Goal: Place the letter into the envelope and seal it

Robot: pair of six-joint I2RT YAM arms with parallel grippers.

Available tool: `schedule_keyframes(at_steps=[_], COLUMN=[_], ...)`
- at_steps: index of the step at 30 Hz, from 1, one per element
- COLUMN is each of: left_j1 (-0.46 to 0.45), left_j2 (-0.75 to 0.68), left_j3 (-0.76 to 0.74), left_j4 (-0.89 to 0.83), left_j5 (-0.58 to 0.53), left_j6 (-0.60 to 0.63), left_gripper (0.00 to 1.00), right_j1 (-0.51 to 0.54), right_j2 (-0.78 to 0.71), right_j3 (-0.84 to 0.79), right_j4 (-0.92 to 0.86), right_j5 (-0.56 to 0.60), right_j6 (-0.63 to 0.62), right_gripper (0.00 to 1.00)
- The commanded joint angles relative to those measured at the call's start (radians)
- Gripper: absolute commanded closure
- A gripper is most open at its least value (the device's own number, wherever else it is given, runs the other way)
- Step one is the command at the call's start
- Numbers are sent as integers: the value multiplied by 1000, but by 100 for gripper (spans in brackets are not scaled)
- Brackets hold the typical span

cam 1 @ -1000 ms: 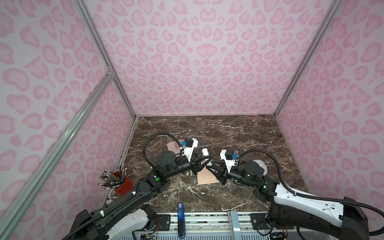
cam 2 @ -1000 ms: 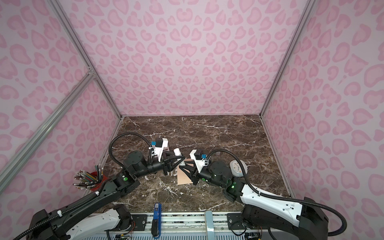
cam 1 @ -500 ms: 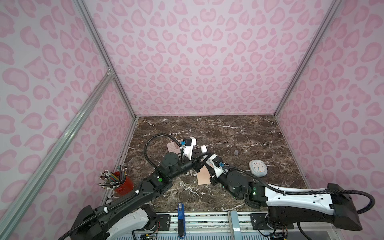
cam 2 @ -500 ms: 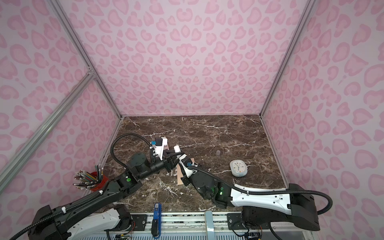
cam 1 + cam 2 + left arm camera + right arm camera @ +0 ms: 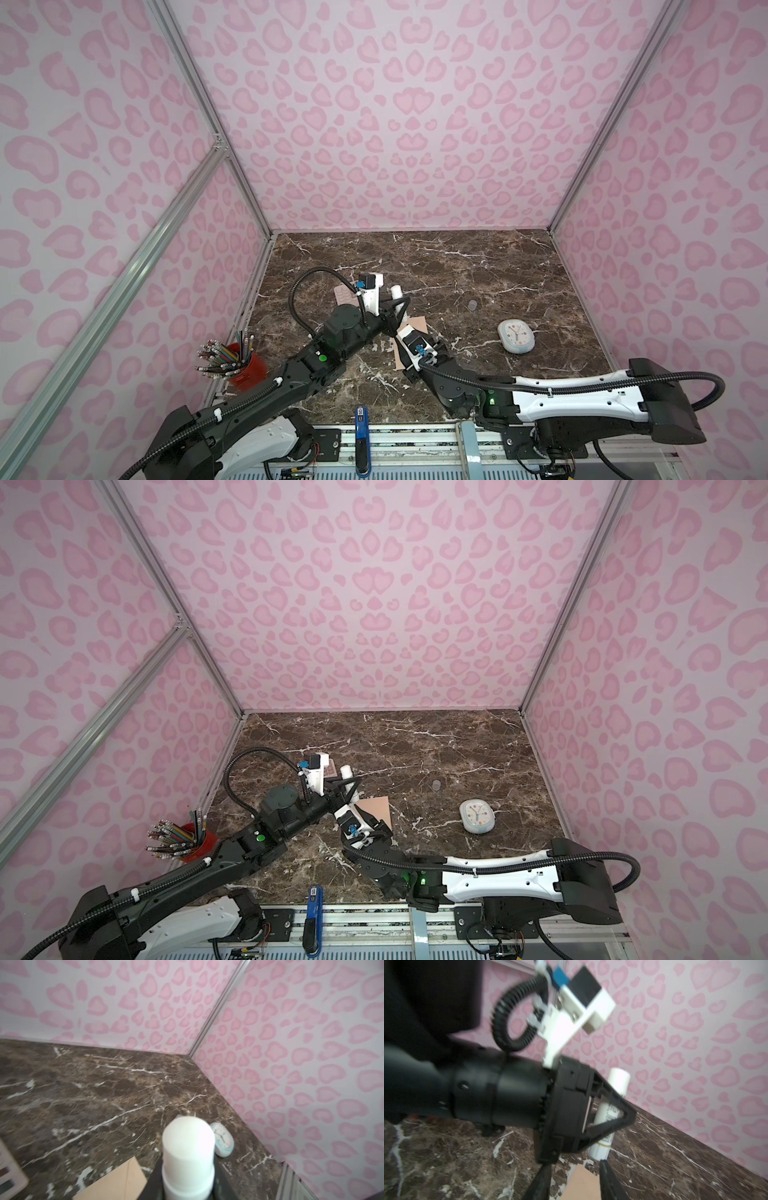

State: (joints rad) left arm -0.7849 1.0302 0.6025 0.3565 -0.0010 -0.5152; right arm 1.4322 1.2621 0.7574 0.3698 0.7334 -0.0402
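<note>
The dark marble tabletop (image 5: 457, 266) carries everything. The envelope (image 5: 376, 808) lies flat on it beneath both sets of fingers, with one peach corner showing beyond them. The left gripper (image 5: 400, 309) has its fingers clamped on a white tube (image 5: 617, 1086). The tube stands tilted between them, one end above the fingers and the other below. The right gripper (image 5: 574, 1164) sits just by that lower end. Its fingers (image 5: 607, 1178) are apart and grip nothing, and the envelope shows past them. Whether one finger touches the tube cannot be told. A pale oval clock (image 5: 515, 336) rests well apart from all the fingers, on the right arm's side.
</note>
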Motion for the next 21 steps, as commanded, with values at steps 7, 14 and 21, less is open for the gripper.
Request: schedule_keyframes(at_steps=[7,14,21], left_j1=[90,229,348], left_j2=[22,68,156], left_j3=[131,226,256], left_j4=[-117,-113,123], left_j5=[62,286,616], left_j6=[70,61,-34], left_gripper=[96,96,96], right_j1=[-137,-304,-506], right_j2=[-165,-294,-258], right_j3=[-70,-118,-98], right_j4=[-89,-119,-21], right_j5=[-269,-572,-914], right_j6=[134,129,184], right_gripper=[51,52,56])
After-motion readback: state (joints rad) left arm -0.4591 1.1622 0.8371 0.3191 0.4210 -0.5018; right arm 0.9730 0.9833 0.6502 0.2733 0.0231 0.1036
